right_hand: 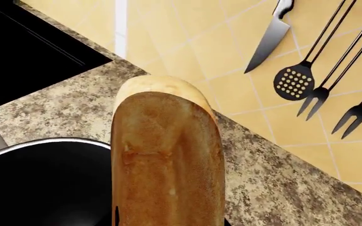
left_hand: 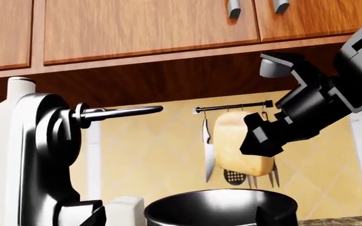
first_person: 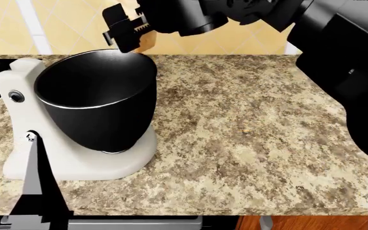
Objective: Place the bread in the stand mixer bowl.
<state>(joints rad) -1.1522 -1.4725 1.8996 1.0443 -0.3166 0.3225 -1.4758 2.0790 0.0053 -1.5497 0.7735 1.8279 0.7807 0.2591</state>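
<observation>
One bread [left_hand: 241, 143] pinched by right fingers [left_hand: 261, 137] (above stand mixer bowl [first_person: 97, 98]).

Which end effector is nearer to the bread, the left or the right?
Right. The right end effector is shut on the bread, above the stand mixer bowl. The left end effector is near the stand mixer base.

Even, bright light over my counter [first_person: 248, 139], and only soft shadows. The stand mixer bowl [first_person: 97, 103] throws a faint shadow onto its white base [first_person: 85, 163] and carries a thin bright line of glare along its rim. Under the cabinets [left_hand: 149, 28] it darkens. The bread [right_hand: 165, 155] looks slightly soft up close (my right wrist view)
</observation>
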